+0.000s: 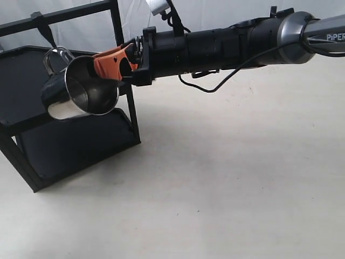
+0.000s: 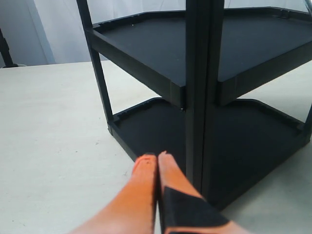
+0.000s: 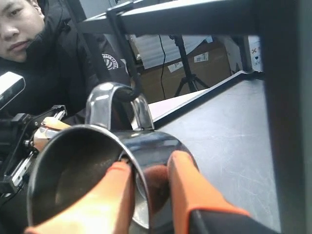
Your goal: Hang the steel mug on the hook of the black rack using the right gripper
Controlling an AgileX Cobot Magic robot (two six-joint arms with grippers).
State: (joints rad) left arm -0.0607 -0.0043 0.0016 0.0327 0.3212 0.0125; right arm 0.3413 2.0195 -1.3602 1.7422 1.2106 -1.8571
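White PiPER lettering (image 1: 335,37) marks the right gripper (image 1: 110,60) clamping the steel mug (image 1: 81,89).

The steel mug (image 1: 81,94) is showing polished, mirror-glossy metal, its smooth wall reflecting dark and light patches, and its inside (image 3: 73,180) is looking duller and brushed. The black rack (image 1: 32,81) is presenting matt black metal, its tray (image 3: 234,131) carrying faint scuffs. The right claw (image 1: 111,65) is wearing smooth orange plastic-like pads (image 3: 185,185). The bench (image 1: 226,178) is looking pale, matt and slightly mottled.
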